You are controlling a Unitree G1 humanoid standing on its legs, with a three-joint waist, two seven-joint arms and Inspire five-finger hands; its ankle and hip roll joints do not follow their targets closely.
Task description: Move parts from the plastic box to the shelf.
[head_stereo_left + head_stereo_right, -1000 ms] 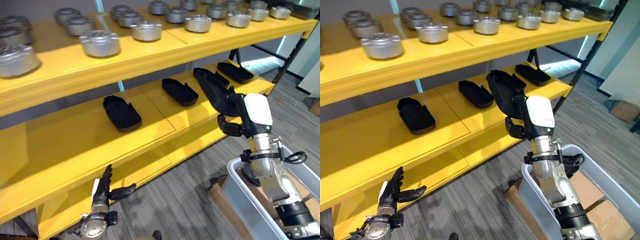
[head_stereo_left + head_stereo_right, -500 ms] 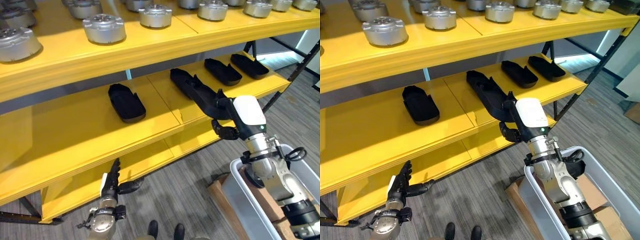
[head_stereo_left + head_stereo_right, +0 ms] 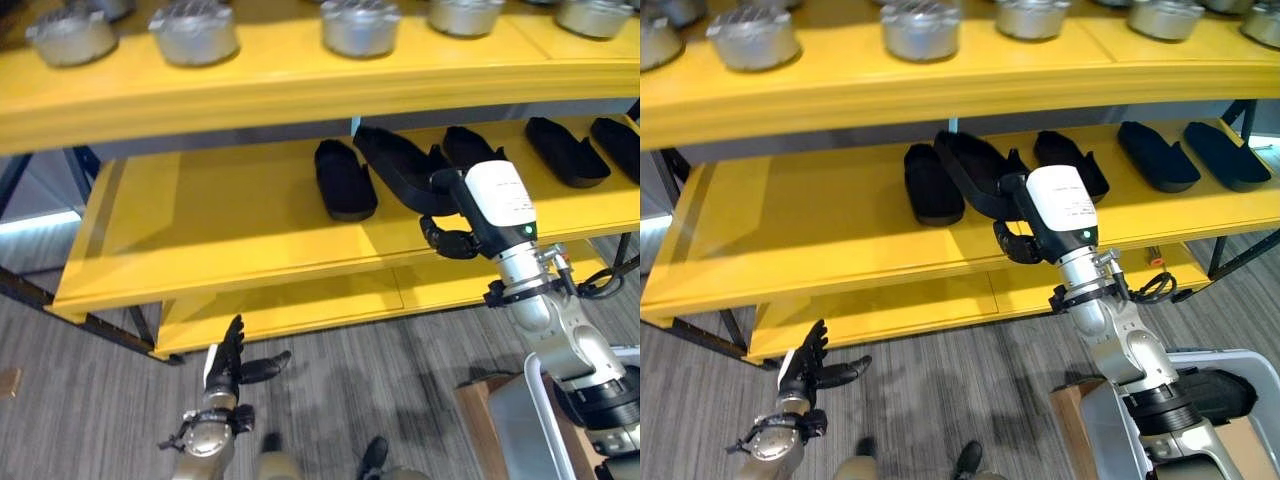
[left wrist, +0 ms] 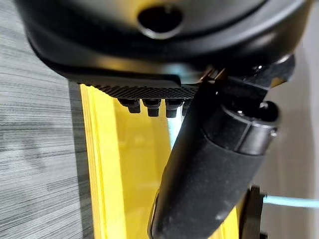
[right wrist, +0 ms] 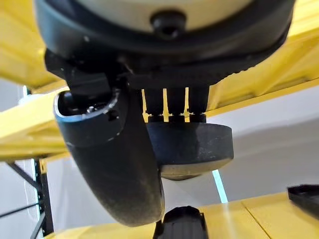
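Note:
My right hand [image 3: 452,222] is shut on a long black part [image 3: 398,168], thumb [image 5: 114,164] and fingers clamped round its end [image 5: 192,147]. The part reaches over the yellow middle shelf [image 3: 230,220], between the leftmost black part [image 3: 343,180] and the one beside it [image 3: 470,150]. Whether it touches the shelf I cannot tell. Two more black parts [image 3: 565,150] [image 3: 615,135] lie further right. The plastic box [image 3: 1110,430] shows at the lower right. My left hand [image 3: 225,370] hangs open low over the floor, fingers [image 4: 149,105] straight.
The top shelf [image 3: 300,85] carries a row of round silver parts [image 3: 195,30]. A lower yellow shelf [image 3: 300,310] sits under the middle one. A cardboard box [image 3: 1070,405] stands against the plastic box. Grey plank floor [image 3: 90,350] lies in front of the rack.
The camera has shifted. My right hand has carried the black part left along the middle shelf, up beside the leftmost black part. The left hand stays open and low.

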